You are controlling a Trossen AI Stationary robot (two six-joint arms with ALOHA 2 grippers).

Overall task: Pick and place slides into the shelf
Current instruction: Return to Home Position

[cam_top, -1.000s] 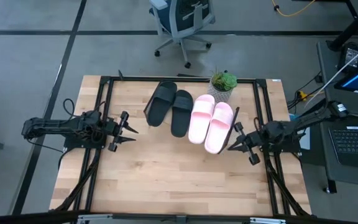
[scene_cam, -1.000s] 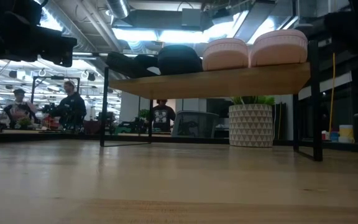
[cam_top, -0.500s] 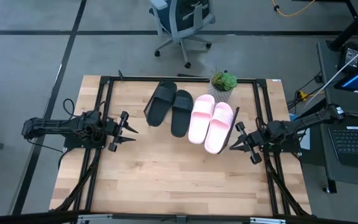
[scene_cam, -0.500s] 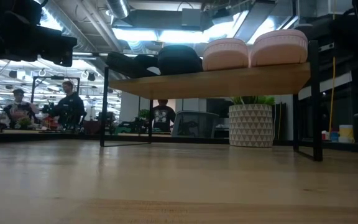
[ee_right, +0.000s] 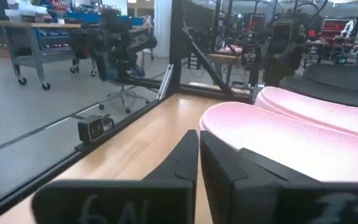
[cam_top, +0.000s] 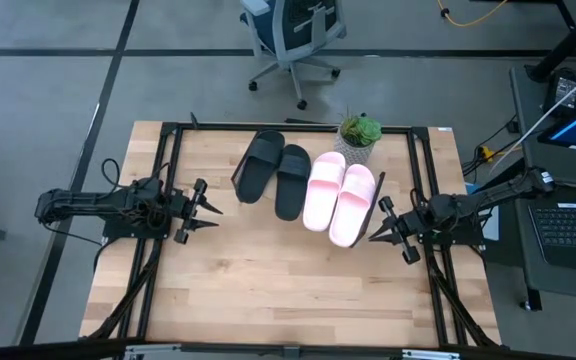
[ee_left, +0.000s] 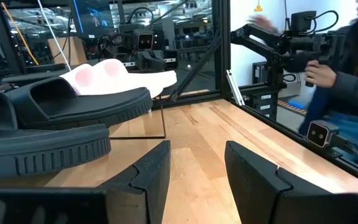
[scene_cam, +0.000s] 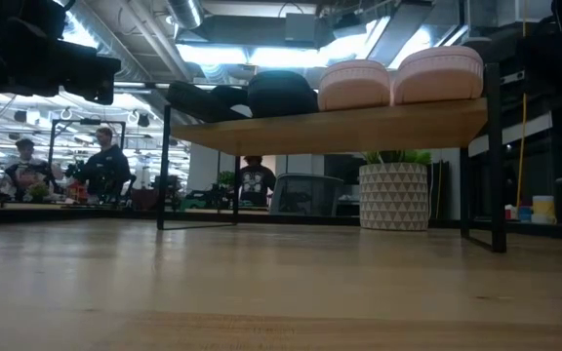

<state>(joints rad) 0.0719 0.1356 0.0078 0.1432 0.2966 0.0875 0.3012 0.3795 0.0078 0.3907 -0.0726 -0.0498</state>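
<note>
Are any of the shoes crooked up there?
A little. The outer black slide sits slanted and farther back than the inner black slide on the shelf. The two pink slides lie neatly side by side.

The whole table (cam_top: 268, 290) is seen from straight overhead, and level from table-top height toward the room. The pink slides (cam_top: 340, 195) on the shelf (scene_cam: 359, 127) are shared by both views and by each wrist view.

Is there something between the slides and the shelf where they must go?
Nothing visible. The black slides and pink slides already lie on the shelf. The left claw and right claw wait to either side, empty.
</note>
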